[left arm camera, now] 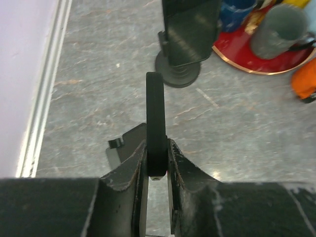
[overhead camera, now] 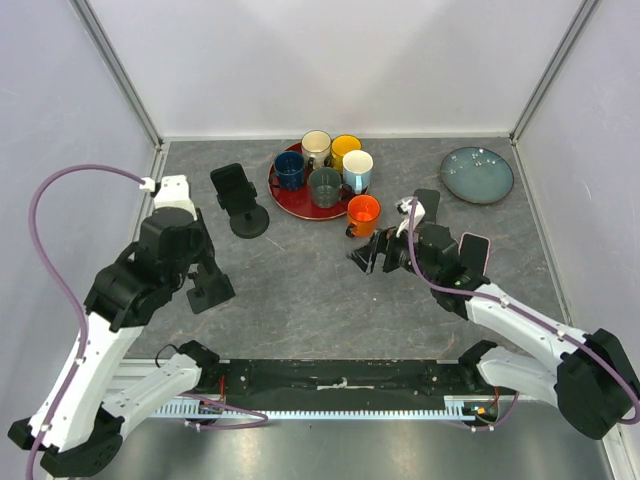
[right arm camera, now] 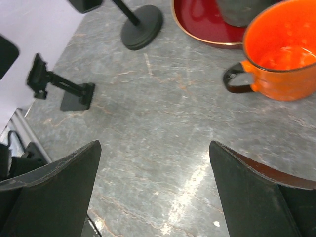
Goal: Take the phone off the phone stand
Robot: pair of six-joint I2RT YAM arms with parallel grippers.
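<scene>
My left gripper is shut on a black phone, seen edge-on and upright between the fingers. Just below and left of it stands the small black phone stand with a square base. In the right wrist view the stand has an empty cradle, and the phone's corner hangs apart from it at the left edge. In the top view the left gripper is over the stand. My right gripper is open and empty above bare table, mid-right in the top view.
A second stand with a round base carries a black phone behind the left gripper. A red tray holds several mugs; an orange mug sits by the right gripper. A blue plate is back right. A pink-edged phone lies by the right arm.
</scene>
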